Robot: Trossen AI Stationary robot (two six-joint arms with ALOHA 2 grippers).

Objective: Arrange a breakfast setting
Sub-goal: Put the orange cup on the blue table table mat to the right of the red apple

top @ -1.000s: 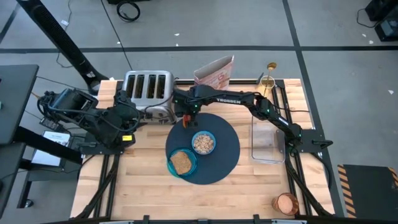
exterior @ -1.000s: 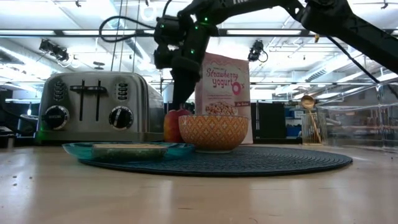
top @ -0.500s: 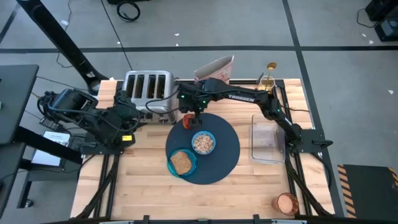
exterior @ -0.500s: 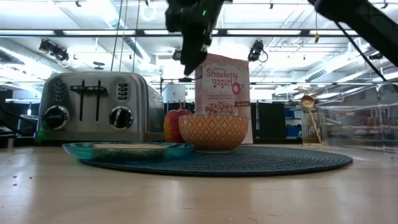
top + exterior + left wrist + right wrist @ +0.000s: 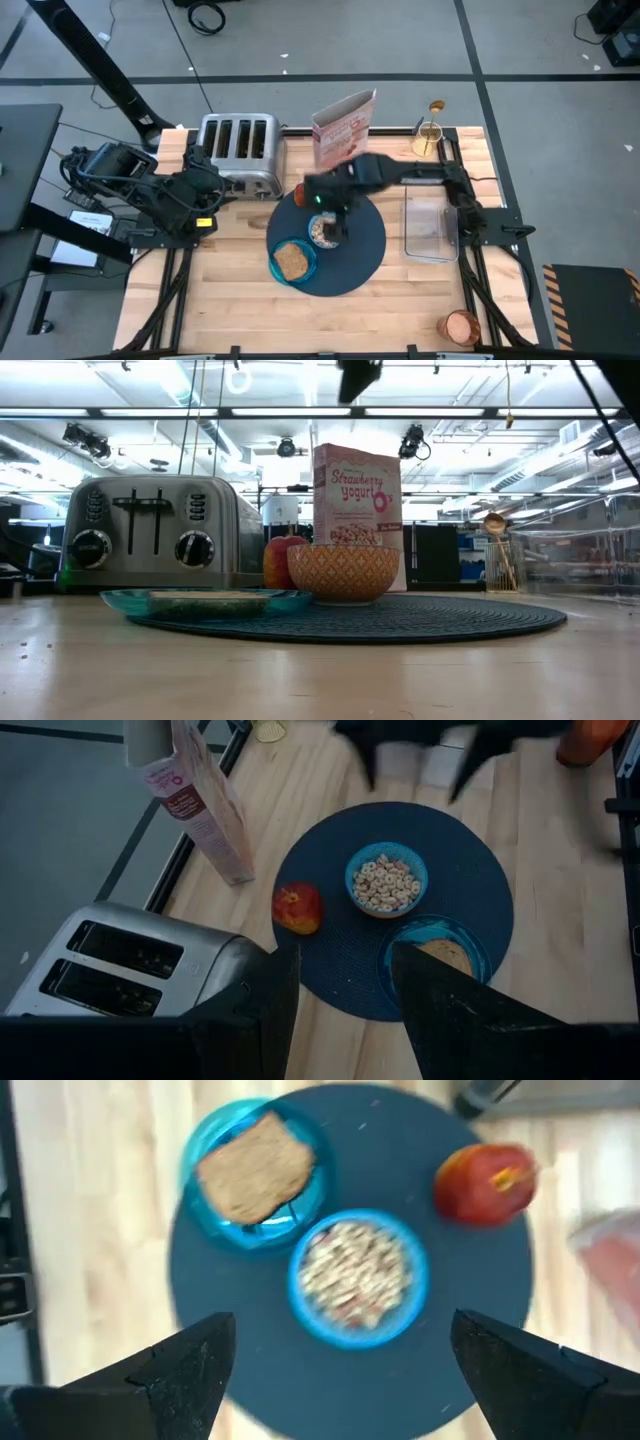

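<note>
The round dark-blue mat (image 5: 362, 250) lies mid-table. On it stand the small blue bowl (image 5: 358, 1278) of cereal and the teal plate (image 5: 276, 268) with the toast slice (image 5: 291, 261). The red fruit (image 5: 298, 907) rests on the mat's far-left edge. My right gripper (image 5: 340, 1325) hangs open high above the bowl, touching nothing; in the low view it shows only at the top (image 5: 358, 375). My left gripper (image 5: 340, 1010) waits open by the toaster at the table's left. The amber cup (image 5: 461, 327) stands at the near right corner. The gold spoon (image 5: 435, 108) stands in a holder at the far right.
A steel toaster (image 5: 238, 150) and a pink cereal box (image 5: 345, 125) stand along the far edge behind the mat. A clear container (image 5: 428, 228) sits right of the mat. Bare wood shows in front of the mat.
My right gripper has risen from just above the red fruit and swung toward the table's near-right, ending high over the bowl. The fruit stays where it was on the mat's edge. Bowl, plate and toast have not moved.
</note>
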